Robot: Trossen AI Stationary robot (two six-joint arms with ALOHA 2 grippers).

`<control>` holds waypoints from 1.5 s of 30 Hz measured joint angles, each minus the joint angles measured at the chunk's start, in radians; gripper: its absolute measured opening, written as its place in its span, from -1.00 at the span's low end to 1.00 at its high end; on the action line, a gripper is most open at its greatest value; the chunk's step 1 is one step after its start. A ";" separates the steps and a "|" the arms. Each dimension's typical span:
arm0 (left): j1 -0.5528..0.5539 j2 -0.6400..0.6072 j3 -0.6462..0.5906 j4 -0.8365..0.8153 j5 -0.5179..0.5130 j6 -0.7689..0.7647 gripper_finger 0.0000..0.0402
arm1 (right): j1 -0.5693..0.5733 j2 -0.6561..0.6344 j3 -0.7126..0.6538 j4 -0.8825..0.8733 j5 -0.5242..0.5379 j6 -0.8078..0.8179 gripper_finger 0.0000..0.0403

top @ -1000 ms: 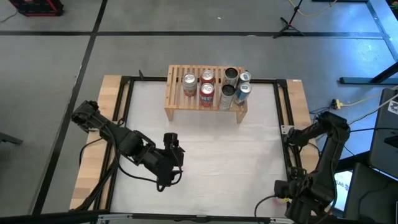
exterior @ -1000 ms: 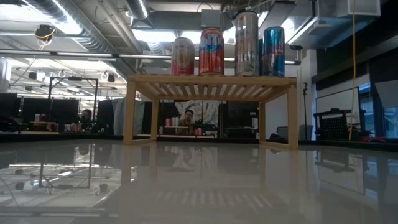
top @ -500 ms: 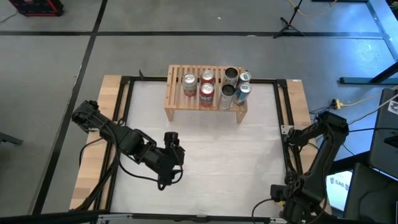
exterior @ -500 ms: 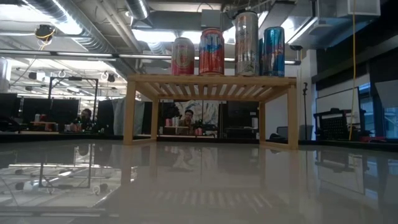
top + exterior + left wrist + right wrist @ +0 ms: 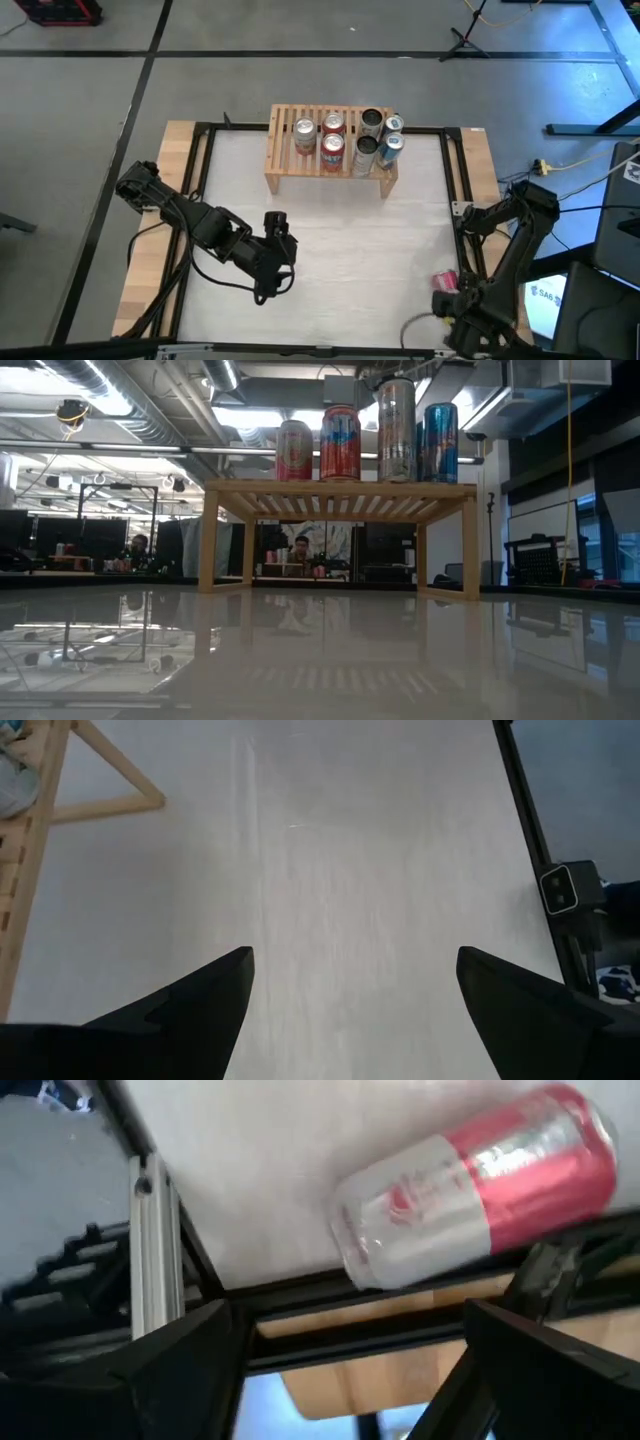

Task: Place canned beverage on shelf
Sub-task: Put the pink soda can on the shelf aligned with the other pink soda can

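Note:
A red and silver can (image 5: 470,1180) lies on its side on the white table top, close to the black rail at the table's right edge, and it shows as a pink spot (image 5: 445,279) in the high view. My right gripper (image 5: 348,1320) hangs open just above it near the table's near right corner (image 5: 458,303), touching nothing. The light-wood shelf (image 5: 279,150) stands at the table's far middle on its side legs (image 5: 209,540), with several cans upright on its slatted top. My left gripper (image 5: 353,955) waits open over the table's left middle (image 5: 287,250).
Black frame rails (image 5: 462,215) and wooden strips (image 5: 150,240) border the white table top. The wide stretch of table between the shelf and the near edge holds nothing but the red and silver can and my arms. In the low view, people sit in the room behind the shelf (image 5: 300,548).
My right gripper has come down toward the table near its near right corner, still open. The red and silver can, not seen in the earlier high frames, now shows beside that arm. The shelf and its cans stand as before.

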 joint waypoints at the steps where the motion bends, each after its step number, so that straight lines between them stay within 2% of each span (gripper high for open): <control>1: 0.000 0.000 0.000 0.000 0.000 -0.001 0.70 | -0.017 -0.001 0.000 -0.009 -0.007 0.025 0.94; 4: 0.000 0.000 0.000 0.000 -0.001 -0.007 0.70 | -0.083 -0.015 0.000 -0.031 0.017 0.080 0.94; 7: 0.000 0.000 0.000 0.004 -0.002 -0.010 0.70 | -0.135 -0.029 0.000 -0.049 0.084 0.122 0.94; 10: 0.000 0.000 0.000 0.004 -0.002 -0.013 0.70 | -0.183 -0.028 -0.032 -0.039 0.097 0.163 0.94; 19: 0.000 0.000 0.000 0.004 -0.002 -0.024 0.70 | -0.203 -0.027 -0.212 0.113 0.013 0.333 0.94; 25: 0.004 0.000 0.000 0.009 -0.008 0.007 0.70 | -0.204 -0.027 -0.290 0.182 -0.019 0.363 0.94; 34: 0.031 0.000 0.000 0.034 -0.005 0.024 0.70 | -0.203 -0.023 -0.391 0.390 -0.035 0.400 0.92; 37: 0.034 0.000 0.000 0.063 -0.005 0.028 0.70 | -0.203 -0.022 -0.403 0.415 -0.032 0.388 0.80; 42: 0.038 0.000 0.000 0.137 -0.009 0.046 0.70 | -0.203 -0.026 -0.372 0.423 -0.007 0.306 0.38; 45: 0.038 0.000 0.000 0.191 -0.009 0.042 0.70 | -0.216 -0.053 -0.313 0.419 0.019 0.212 0.37</control>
